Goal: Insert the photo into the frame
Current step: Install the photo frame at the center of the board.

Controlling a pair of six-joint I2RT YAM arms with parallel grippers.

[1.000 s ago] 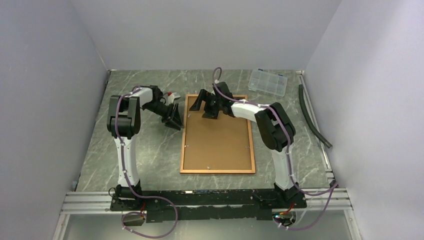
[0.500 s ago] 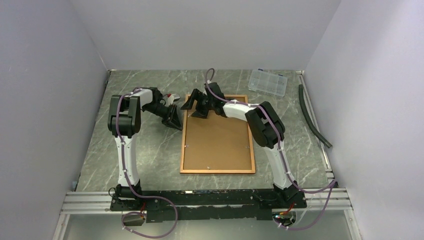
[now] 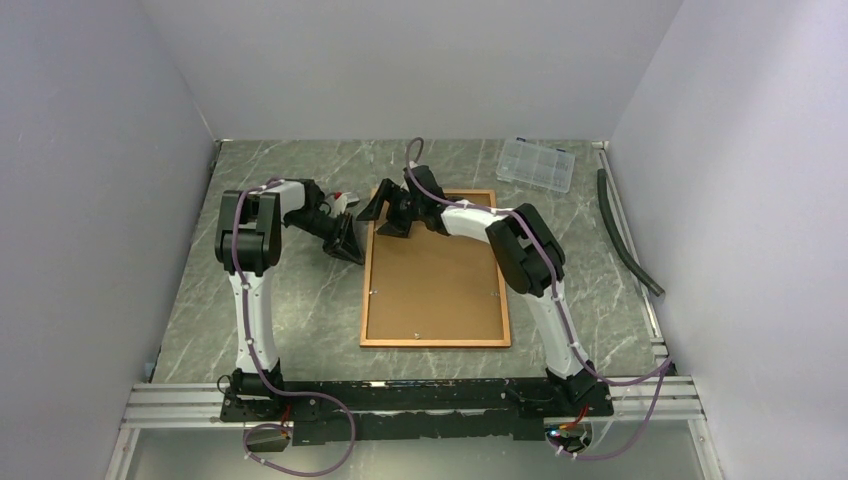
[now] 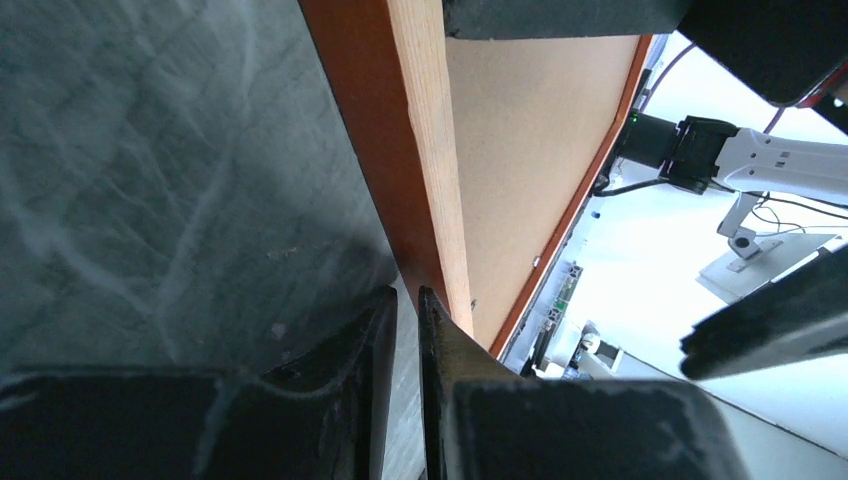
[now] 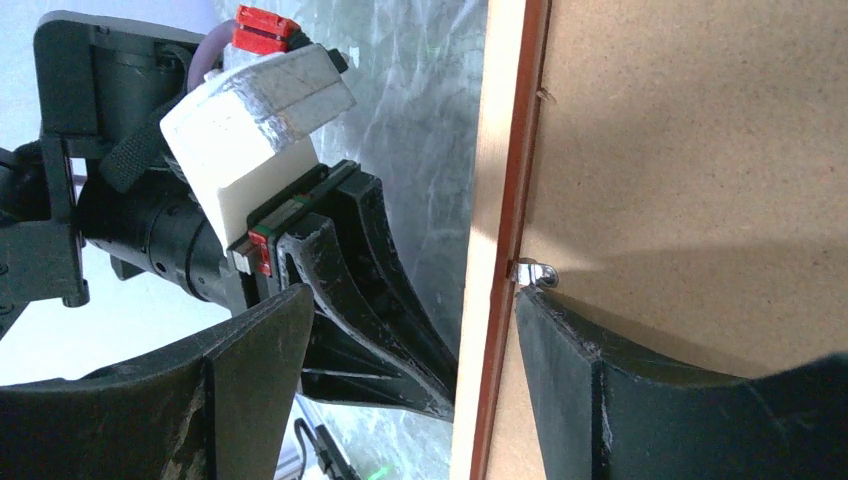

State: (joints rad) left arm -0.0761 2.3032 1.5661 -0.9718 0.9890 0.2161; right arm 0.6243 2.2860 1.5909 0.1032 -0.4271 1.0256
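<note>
One frame (image 3: 437,343) lies back-up on the table (image 3: 290,300), its long axis running 12 to 6 o'clock. Two grippers meet at its 11 o'clock corner. The left gripper (image 3: 353,252) is pinched almost together at the outer edge, with nothing visible between its fingers. The right gripper (image 3: 384,217) is spread wide, straddling the left rail. One clear compartment box (image 3: 536,164) sits at 1 o'clock.

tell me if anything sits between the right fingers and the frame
Nothing visible does. The right gripper straddles the frame's left rail: one finger outside, one over the backing board near a metal clip. The left gripper sits close beside it.
</note>
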